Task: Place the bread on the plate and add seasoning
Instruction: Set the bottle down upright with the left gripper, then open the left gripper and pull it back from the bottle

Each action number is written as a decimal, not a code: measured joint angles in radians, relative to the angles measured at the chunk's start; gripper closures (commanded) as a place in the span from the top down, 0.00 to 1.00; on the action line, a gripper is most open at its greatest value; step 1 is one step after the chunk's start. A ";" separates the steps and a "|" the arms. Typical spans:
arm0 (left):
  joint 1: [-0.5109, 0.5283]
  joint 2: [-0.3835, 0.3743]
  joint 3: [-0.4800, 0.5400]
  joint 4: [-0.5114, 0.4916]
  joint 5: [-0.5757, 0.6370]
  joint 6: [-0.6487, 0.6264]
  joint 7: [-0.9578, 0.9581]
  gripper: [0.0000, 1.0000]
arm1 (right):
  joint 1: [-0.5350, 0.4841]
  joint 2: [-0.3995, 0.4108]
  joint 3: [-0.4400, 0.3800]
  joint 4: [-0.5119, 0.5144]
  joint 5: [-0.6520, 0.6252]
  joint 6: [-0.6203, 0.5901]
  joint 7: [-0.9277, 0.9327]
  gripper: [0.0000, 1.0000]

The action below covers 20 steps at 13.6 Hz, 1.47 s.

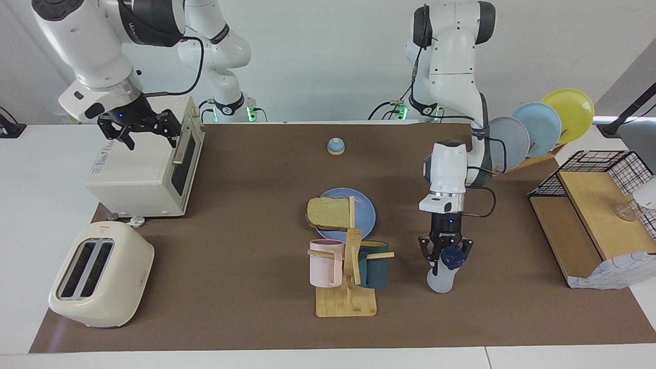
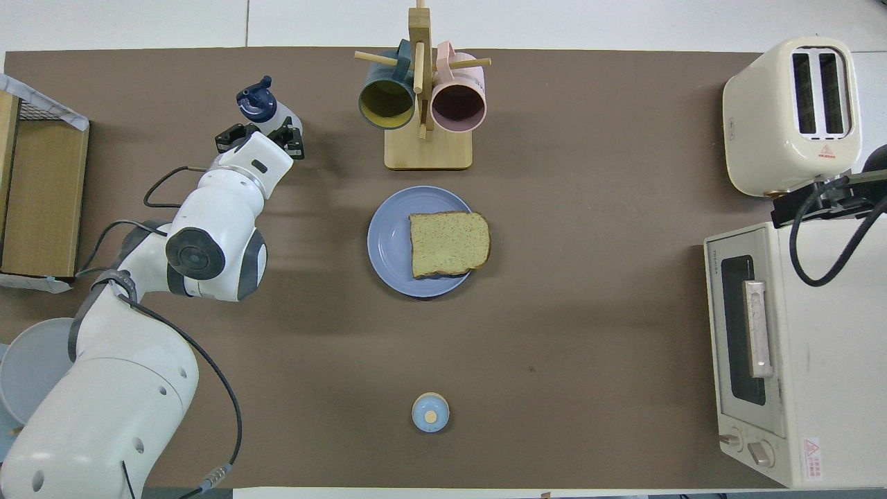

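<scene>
Bread: squarish tan speckled toast slice (image 2: 449, 243) lies on the round medium-blue plate (image 2: 388, 244).
Seasoning: translucent white bottle, navy cap (image 1: 444, 269), beside the wooden mug rack (image 1: 348, 287).
Left gripper (image 1: 445, 257): fingers clamped on the bottle's neck.
Right gripper (image 1: 138, 129): fingers spread, empty, over the cream toaster oven (image 1: 143, 171).

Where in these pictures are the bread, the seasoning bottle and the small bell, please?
bread (image 2: 449, 242): overhead view, middle of the slice's top face.
seasoning bottle (image 1: 442, 279): facing view, pale body below the cap.
bell (image 2: 430, 412): overhead view, blue dome near the knob.
</scene>
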 measured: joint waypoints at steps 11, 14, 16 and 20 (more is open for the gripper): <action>0.004 0.000 0.001 0.013 -0.001 -0.057 -0.002 1.00 | 0.000 0.000 0.000 0.000 0.000 0.000 0.000 1.00; 0.017 0.000 0.001 0.013 -0.001 -0.060 -0.002 1.00 | 0.000 0.000 0.000 0.000 0.000 0.000 0.000 1.00; 0.019 0.000 0.001 0.013 -0.001 -0.061 -0.002 1.00 | 0.000 0.000 0.000 0.000 0.000 0.000 0.000 1.00; 0.020 -0.037 0.001 0.014 -0.003 -0.151 -0.006 1.00 | 0.000 0.000 0.000 0.000 0.000 0.000 0.000 1.00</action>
